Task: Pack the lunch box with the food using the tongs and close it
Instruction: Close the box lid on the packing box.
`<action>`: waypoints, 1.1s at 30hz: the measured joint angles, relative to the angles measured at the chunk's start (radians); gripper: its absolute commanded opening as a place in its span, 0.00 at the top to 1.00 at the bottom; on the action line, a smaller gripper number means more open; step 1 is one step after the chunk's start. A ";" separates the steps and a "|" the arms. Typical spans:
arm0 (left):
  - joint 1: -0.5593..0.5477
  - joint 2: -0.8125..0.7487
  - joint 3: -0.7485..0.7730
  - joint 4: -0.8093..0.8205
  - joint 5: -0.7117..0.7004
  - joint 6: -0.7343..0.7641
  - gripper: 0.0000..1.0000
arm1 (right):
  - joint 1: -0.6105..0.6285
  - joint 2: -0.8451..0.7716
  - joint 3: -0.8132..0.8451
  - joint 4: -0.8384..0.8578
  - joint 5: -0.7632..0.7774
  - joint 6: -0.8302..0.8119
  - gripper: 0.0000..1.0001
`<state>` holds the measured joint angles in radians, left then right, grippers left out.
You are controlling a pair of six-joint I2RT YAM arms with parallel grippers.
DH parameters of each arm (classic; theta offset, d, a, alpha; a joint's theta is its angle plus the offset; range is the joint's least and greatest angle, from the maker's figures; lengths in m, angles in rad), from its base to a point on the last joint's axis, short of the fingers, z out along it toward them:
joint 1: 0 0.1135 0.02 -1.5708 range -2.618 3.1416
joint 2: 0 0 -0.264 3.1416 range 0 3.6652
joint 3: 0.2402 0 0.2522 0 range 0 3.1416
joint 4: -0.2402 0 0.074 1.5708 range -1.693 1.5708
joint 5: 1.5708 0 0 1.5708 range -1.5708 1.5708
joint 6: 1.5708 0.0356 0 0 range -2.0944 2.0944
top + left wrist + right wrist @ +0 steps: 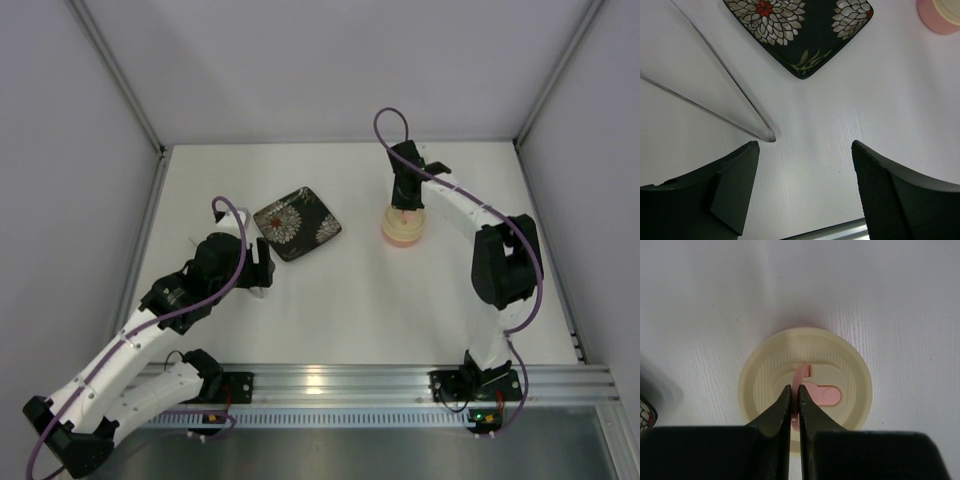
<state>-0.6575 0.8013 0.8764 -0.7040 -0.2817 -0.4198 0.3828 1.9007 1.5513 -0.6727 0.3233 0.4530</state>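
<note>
Now tongs [765, 131] lie flat, vertex toward the spread left tool [805, 144]; right tool [795, 390] pinches the lid [770, 360].

Polished, mirror-smooth metal tongs [760, 129]. A glossy glazed plate [812, 40]. The lunch box lid [765, 370] is matt, ridged plastic.

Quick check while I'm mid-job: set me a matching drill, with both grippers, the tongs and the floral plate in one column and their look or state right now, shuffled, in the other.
Column one:
1. left gripper
2. right gripper
3. tongs
4. floral plate

Column two:
A. shut on the pink knob of the lid
B. lying loose, in no grip
C. open, holding nothing
D. dark square with white flowers

Pairs: 1-C, 2-A, 3-B, 4-D
</note>
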 measured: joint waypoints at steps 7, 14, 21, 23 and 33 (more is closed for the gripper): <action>0.000 0.000 0.000 0.000 0.000 0.000 0.20 | 0.000 -0.042 -0.094 0.117 -0.010 0.012 1.00; 0.000 0.000 0.000 0.000 0.000 0.000 0.20 | 0.000 -0.063 -0.153 0.179 -0.029 0.023 0.80; 0.000 0.000 0.000 0.000 -0.001 0.000 0.20 | 0.001 -0.089 -0.197 0.196 -0.034 0.029 0.68; 0.000 0.000 0.000 0.000 -0.001 0.000 0.20 | 0.001 -0.096 -0.204 0.193 -0.034 0.028 0.66; 0.000 0.000 0.000 0.000 -0.001 0.000 0.20 | 0.001 -0.108 -0.209 0.182 -0.039 0.026 0.62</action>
<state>-0.6575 0.8017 0.8761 -0.7044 -0.2825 -0.4202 0.3836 1.7927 1.3422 -0.4904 0.2848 0.4786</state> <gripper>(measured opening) 0.798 0.370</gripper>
